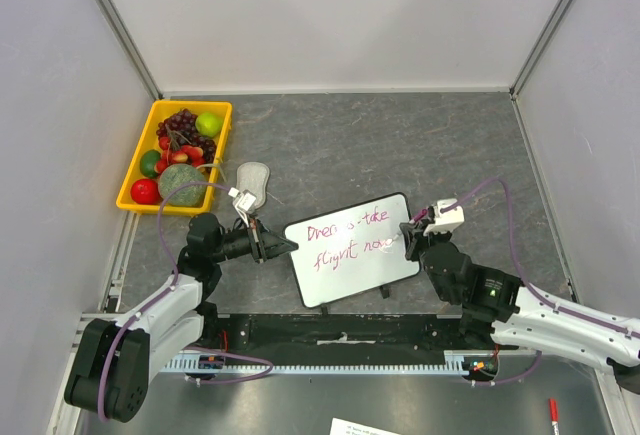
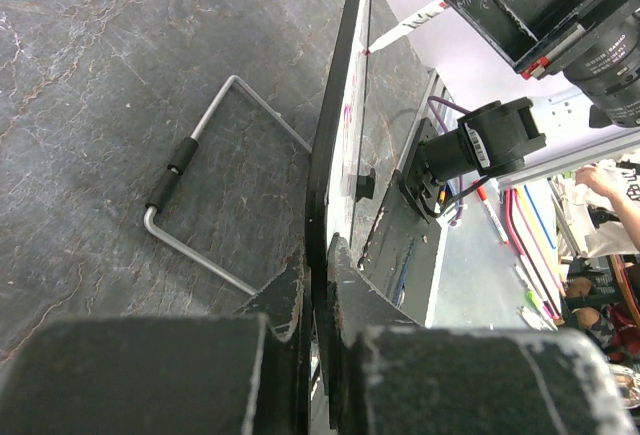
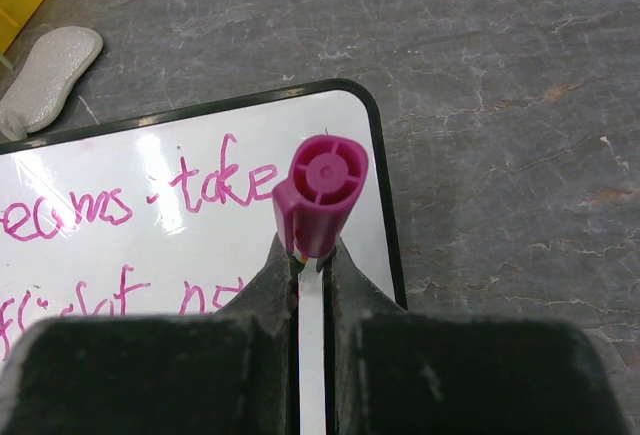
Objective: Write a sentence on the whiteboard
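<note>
Left arm low, reaching right; left gripper [image 1: 278, 246] clenched on the left edge of the whiteboard [image 1: 345, 280]. Board sits mid-table, near side. Pink sentence [image 1: 350, 239] covers it in two lines. Right arm angles in from near right; right gripper [image 1: 410, 239] pinches a pink marker [image 3: 322, 195] at the board's right edge.

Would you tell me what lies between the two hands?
In the top view, the whiteboard with the sentence: the left hand clamps its left edge, the right hand holds a pink marker over its right side.

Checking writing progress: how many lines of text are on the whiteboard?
2 on the whiteboard: upper line, lower line just beneath; the right gripper may hide its end.
</note>
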{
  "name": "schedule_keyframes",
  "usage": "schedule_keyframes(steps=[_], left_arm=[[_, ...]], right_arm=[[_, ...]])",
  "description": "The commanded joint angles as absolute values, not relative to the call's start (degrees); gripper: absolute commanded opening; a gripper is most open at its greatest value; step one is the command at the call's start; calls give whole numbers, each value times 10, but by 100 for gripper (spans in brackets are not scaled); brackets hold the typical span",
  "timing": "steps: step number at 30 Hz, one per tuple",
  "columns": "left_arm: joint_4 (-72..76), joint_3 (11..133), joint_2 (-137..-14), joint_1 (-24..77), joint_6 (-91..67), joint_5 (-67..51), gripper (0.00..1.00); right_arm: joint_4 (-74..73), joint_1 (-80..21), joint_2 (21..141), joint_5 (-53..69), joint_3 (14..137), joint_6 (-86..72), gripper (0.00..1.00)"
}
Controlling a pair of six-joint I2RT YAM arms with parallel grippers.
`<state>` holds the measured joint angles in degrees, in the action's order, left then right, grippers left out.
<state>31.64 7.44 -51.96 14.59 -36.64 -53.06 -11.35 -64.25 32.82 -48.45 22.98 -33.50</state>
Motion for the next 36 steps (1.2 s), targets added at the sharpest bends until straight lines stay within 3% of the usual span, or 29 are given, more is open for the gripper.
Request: schedule_keyframes(steps=[1, 27, 36], left_arm=[[329, 74, -517, 147, -323, -524, 2], [319, 75, -507, 147, -320, -521, 3], [304, 75, -488, 148, -316, -512, 23]], right_arm=[[-94, -638, 328, -524, 256, -310, 0], [-111, -638, 287, -395, 299, -334, 0], [-232, -638, 257, -340, 320, -397, 0]])
